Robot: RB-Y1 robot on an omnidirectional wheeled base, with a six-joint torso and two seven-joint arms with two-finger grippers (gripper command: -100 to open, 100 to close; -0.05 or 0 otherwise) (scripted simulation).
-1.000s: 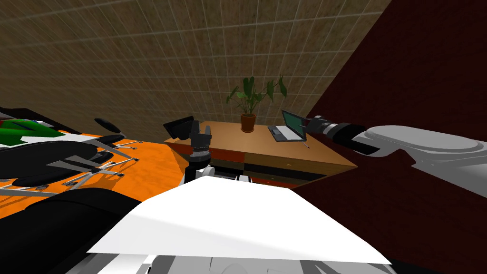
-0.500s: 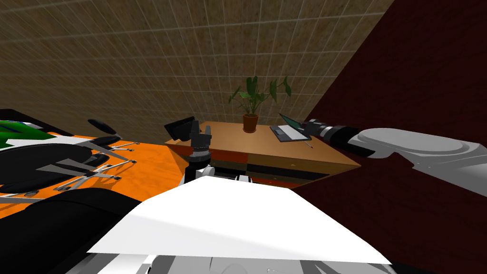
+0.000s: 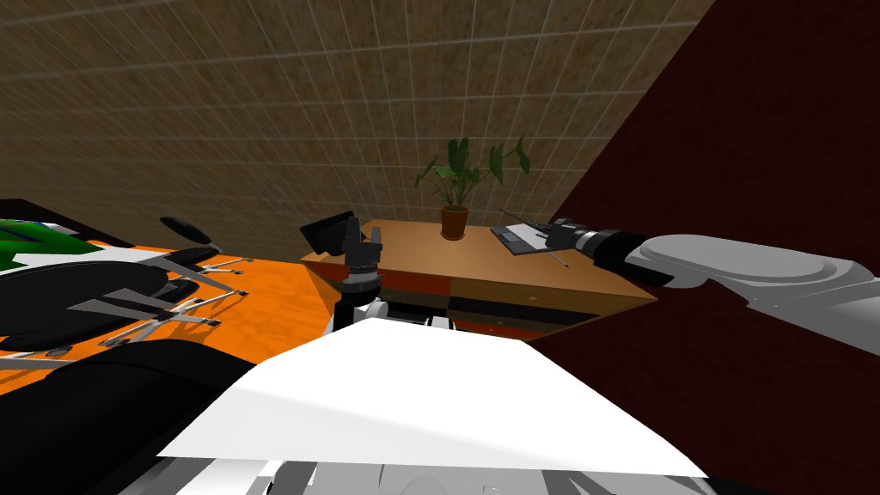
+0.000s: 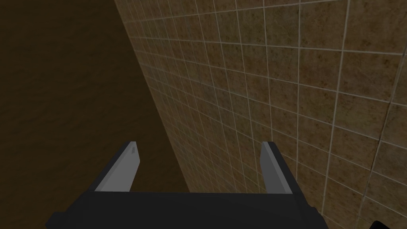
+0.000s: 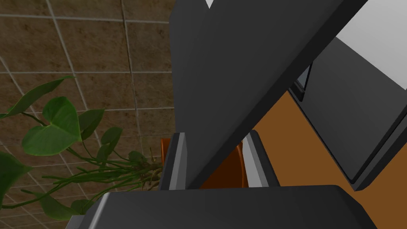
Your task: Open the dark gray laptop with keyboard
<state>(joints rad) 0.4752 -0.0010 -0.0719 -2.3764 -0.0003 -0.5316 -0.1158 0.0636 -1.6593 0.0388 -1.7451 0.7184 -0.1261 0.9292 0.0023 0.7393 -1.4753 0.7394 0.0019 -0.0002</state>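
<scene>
First, nearest on the left: black office chairs (image 3: 103,292) on an orange floor (image 3: 266,318). Next, left arm (image 3: 362,258) upright at the near left corner of the desk (image 3: 481,277), well apart from the laptop (image 3: 521,237). Read left gripper (image 4: 200,145) as spread wide, fingers (image 4: 127,167) far apart with nothing between them.

Logged a thin pen-like item (image 3: 559,259) on the desktop, just nearer than the laptop; cannot identify further. Located the laptop on the far right part of the desk, close to the dark red wall (image 3: 756,137). Noted right arm (image 3: 730,262) reaching in from the right, over the desk's right edge, to the laptop's right side.

Read right gripper (image 5: 216,137) as partly open: a clear gap between the fingers (image 5: 177,159), the lid (image 5: 222,59) reaching in between them but not clamped. Recorded the lid as a dark grey slab, held at a low slant over the base (image 5: 349,119), not folded flat. Seen from the head: a light grey keyboard area on the base.

Farther back, potted plant (image 3: 454,215) near the desk's rear edge, just left of the laptop; green leaves (image 5: 51,131) also visible past the lid in the right wrist view. Beyond everything, brown tiled wall (image 3: 258,112).
</scene>
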